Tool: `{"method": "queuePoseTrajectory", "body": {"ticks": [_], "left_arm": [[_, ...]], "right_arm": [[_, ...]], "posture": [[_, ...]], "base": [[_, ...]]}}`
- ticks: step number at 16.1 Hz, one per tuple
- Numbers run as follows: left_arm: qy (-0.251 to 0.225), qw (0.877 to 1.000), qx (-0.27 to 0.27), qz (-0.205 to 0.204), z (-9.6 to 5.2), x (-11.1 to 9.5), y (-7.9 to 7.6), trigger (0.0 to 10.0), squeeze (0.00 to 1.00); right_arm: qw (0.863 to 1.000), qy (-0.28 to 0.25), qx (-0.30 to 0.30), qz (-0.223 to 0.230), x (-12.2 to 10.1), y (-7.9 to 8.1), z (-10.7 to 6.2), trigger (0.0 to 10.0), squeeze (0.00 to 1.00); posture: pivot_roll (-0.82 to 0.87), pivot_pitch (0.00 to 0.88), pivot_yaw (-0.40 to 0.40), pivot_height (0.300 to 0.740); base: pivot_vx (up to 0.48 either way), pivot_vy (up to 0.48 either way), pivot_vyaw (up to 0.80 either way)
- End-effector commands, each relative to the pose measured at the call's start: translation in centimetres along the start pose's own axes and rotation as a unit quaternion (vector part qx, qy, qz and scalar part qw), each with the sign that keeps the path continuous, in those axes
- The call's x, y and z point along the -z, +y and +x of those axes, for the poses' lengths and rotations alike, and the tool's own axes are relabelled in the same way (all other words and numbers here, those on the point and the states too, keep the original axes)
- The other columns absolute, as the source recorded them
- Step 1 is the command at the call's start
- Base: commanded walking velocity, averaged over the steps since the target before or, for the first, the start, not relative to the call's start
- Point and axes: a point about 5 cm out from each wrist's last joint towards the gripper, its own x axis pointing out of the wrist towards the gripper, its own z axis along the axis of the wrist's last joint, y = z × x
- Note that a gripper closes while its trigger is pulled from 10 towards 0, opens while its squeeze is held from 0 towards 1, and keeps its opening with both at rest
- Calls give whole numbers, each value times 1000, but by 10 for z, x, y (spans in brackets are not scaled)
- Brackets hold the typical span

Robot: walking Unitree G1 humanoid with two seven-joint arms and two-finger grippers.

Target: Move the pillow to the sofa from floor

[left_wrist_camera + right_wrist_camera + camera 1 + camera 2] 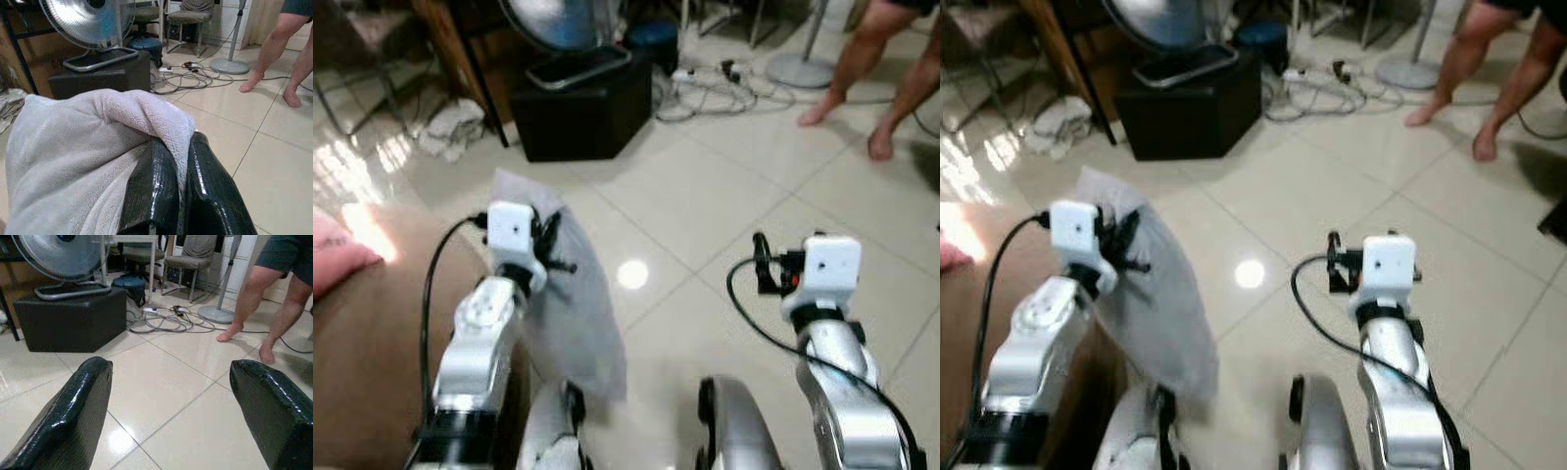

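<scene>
Pillow (570, 313), grey and limp, hangs off the glossy tiled floor (705, 215) beside the brown sofa (372, 362), pinched in the left pincer (182, 161). The right pincer (166, 411) hovers spread over bare tile. Wrist views reveal a fan (54, 254) on a black box (73, 318), tangled cables (166, 320) and a person's bare legs (264, 303).

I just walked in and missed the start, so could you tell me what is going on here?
The robot's left gripper is pinched shut on a fold of a grey pillow, holding it up off the tiled floor beside the brown sofa. Its right gripper hangs open with nothing in it. A barefoot person stands further back near a fan.
</scene>
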Motion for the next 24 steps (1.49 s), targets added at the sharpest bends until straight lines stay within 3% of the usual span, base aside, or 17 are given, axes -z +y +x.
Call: {"method": "queuePoseTrajectory", "body": {"ticks": [1,3,7,15,16,17,24], "left_arm": [[-55,998,15,13,1,-23,-6,10000,0],[-56,998,24,24,1,-21,-9,10000,0],[-27,999,-9,18,4,-13,4,10000,0],[-31,999,-8,43,7,-13,1,10000,0],[-31,998,-9,45,8,-13,1,10000,0],[-31,998,-10,47,8,-13,1,10000,0],[-31,998,-15,62,12,-15,-1,10000,0]], "right_arm": [[1000,-8,0,-2,-3,2,2,10000,0],[1000,-12,-1,-2,-5,4,5,10000,0],[1000,-12,-10,-1,-5,5,10,10000,0],[998,6,-65,-14,2,21,11,10000,0],[998,6,-68,1,3,23,11,10000,0],[997,6,-74,-17,3,24,11,10000,0],[995,16,-93,-32,6,27,11,10000,0]], "posture": [[-78,0,57,685],[-79,0,63,705],[-79,0,61,740],[-78,0,57,740],[-77,0,57,740],[-78,0,57,740],[-78,0,60,740]], "base": [[0,0,0],[0,0,0],[0,0,0],[0,0,0],[0,0,0],[0,-292,0],[0,-431,754]]}}
